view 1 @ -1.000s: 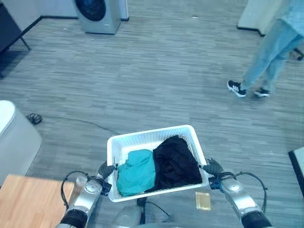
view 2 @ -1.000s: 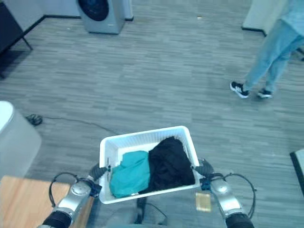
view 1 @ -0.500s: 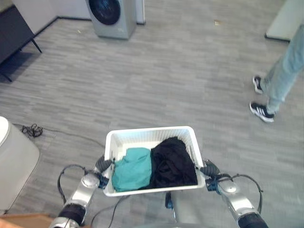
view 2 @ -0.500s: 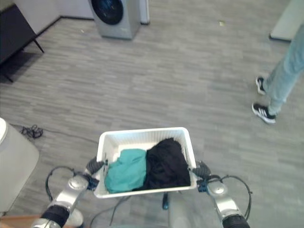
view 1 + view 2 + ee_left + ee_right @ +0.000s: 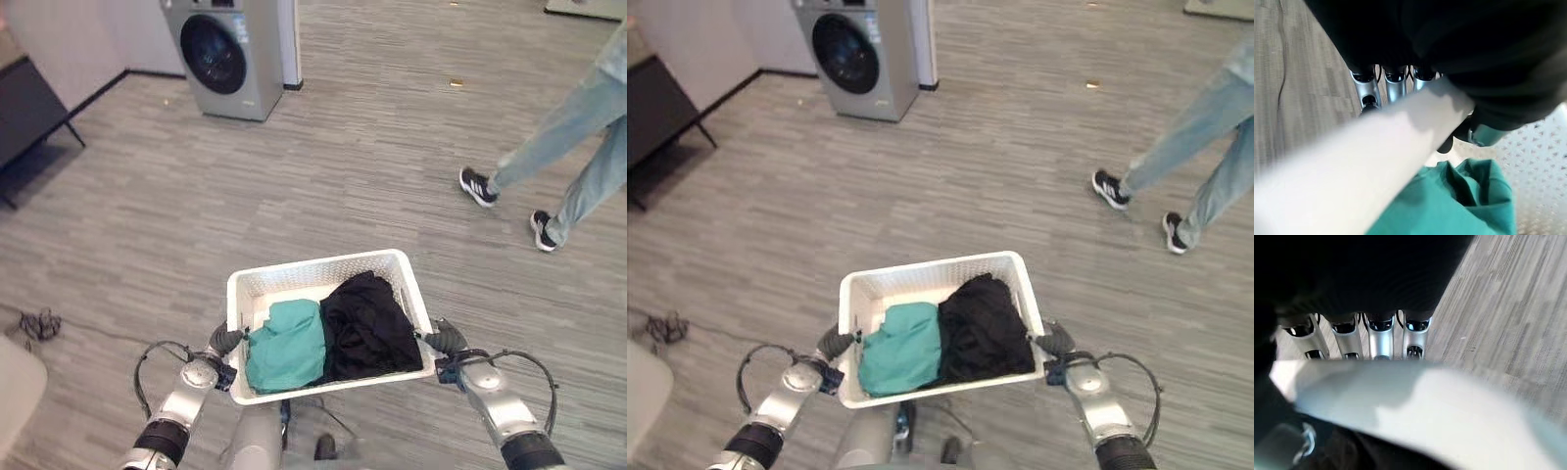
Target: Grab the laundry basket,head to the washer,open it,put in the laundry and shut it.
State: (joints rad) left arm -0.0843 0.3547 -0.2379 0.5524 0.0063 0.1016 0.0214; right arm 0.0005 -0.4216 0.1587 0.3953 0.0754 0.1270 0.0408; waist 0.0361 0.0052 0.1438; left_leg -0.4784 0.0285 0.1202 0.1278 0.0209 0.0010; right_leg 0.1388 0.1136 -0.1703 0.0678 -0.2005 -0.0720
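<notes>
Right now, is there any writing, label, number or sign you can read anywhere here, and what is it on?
No text can be read.
Washer: the panel above its door is too small and blurred to read.
Laundry basket: plain white, no label showing.
Teal garment and black garment: no print visible.
Person's shoes: pale marks, not legible.

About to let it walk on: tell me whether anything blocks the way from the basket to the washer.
Nothing visible does. The laundry basket is held by the left hand and right hand; bare floor runs to the washer. A person walks off to the right.
</notes>
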